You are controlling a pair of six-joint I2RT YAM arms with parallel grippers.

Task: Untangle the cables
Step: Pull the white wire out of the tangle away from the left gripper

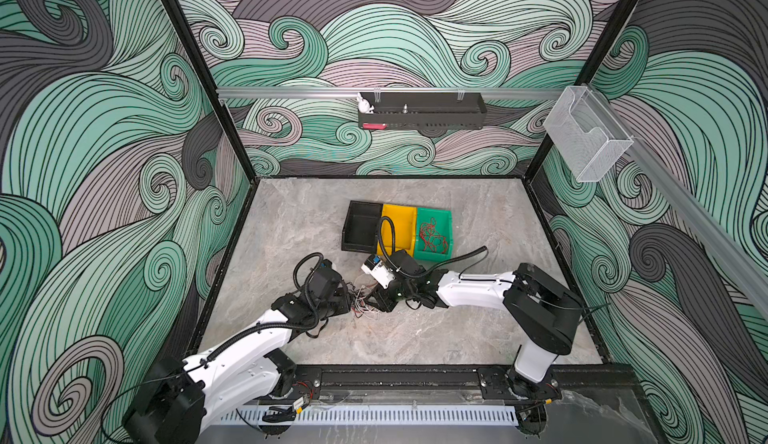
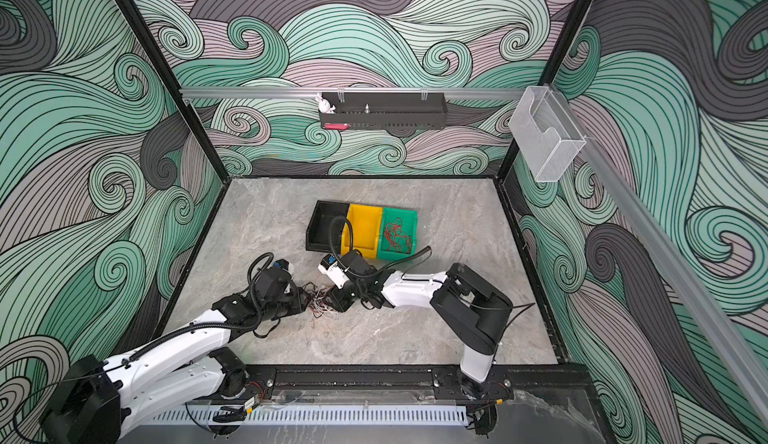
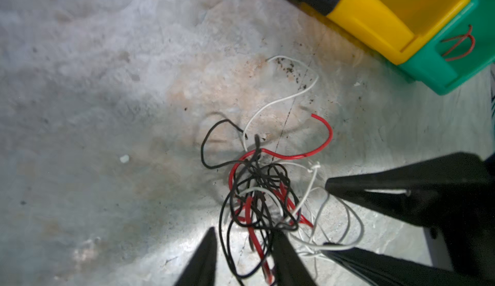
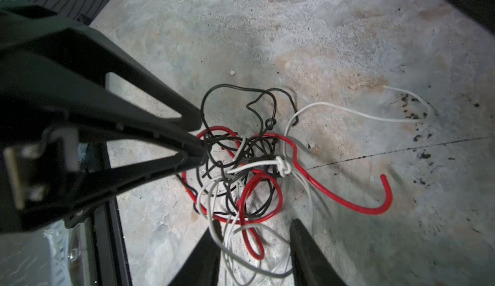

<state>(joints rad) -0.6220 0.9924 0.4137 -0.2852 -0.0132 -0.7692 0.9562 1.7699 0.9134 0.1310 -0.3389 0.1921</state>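
Observation:
The cables point(image 1: 364, 301) point(image 2: 321, 302) are a small knot of red, black and white wires on the stone floor, lying between the two grippers in both top views. My left gripper point(image 3: 245, 233) point(image 1: 348, 296) is open, and black and red strands run between its fingers. My right gripper point(image 4: 254, 223) point(image 1: 377, 302) faces it from the other side. It is also open, with white loops and one red loop lying between its fingers. A white knot point(image 4: 284, 165) sits in the tangle point(image 4: 241, 164). A loose red end point(image 3: 321, 122) and a white end point(image 3: 294, 65) trail out of it.
A black bin point(image 1: 361, 223), a yellow bin point(image 1: 399, 221) and a green bin point(image 1: 444, 217) stand in a row just behind the grippers. The green bin holds red wires point(image 1: 432, 236). The right arm's ribbed hose point(image 1: 384, 226) arches over the yellow bin. Patterned walls enclose the floor.

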